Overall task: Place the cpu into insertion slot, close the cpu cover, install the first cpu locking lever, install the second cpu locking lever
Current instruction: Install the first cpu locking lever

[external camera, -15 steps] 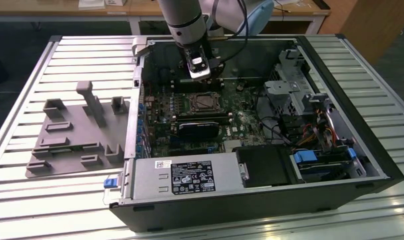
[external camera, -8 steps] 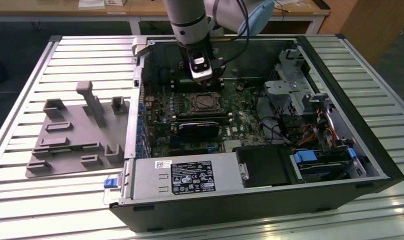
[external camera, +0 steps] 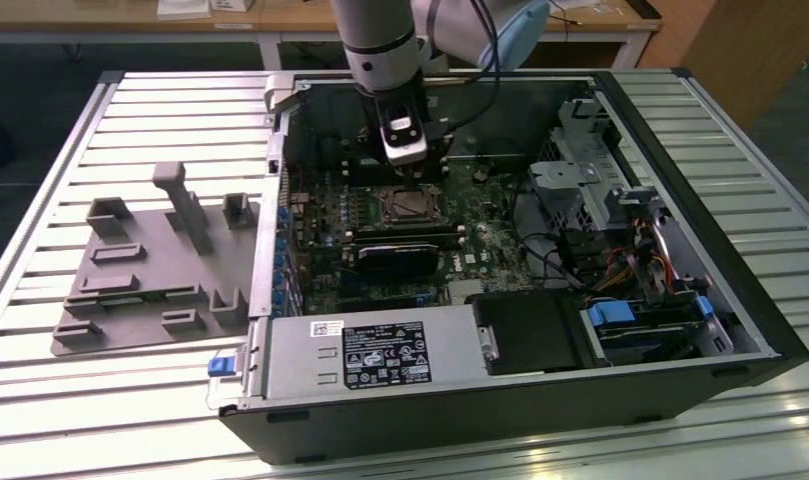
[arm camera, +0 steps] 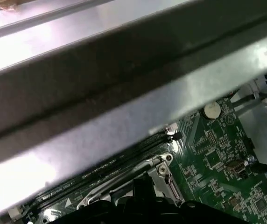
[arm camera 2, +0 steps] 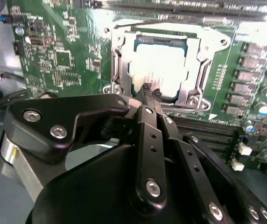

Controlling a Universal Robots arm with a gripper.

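Cpu [arm camera 2: 161, 63] lies seated in the insertion slot [external camera: 407, 204], its bright metal top showing upper centre in the second wrist view through the window of the cpu cover [arm camera 2: 202, 60], which I judge to be down flat over it. From the pincer [arm camera 2: 150, 95] the socket lies straight ahead. In that view the tip sits at the socket's lower edge, near its lower left corner, close to the frame if not touching it. The chip is square, so no long axis governs the approach. The only long thing here is a thin metal lever rod [arm camera: 124, 170], slanting along the socket's side at the bottom of the first wrist view. The fingers look pressed together at the tip, clenched with nothing that I can see between them. My count is one arm, one pincer, one cpu, one slot, one cover, and one lever rod I can be sure of. A second I cannot make out. In the exterior view the computer case [external camera: 511, 400] lies open at the centre of the slatted worktop [external camera: 57, 420], with one grey fixture tray [external camera: 151, 270] at the left.
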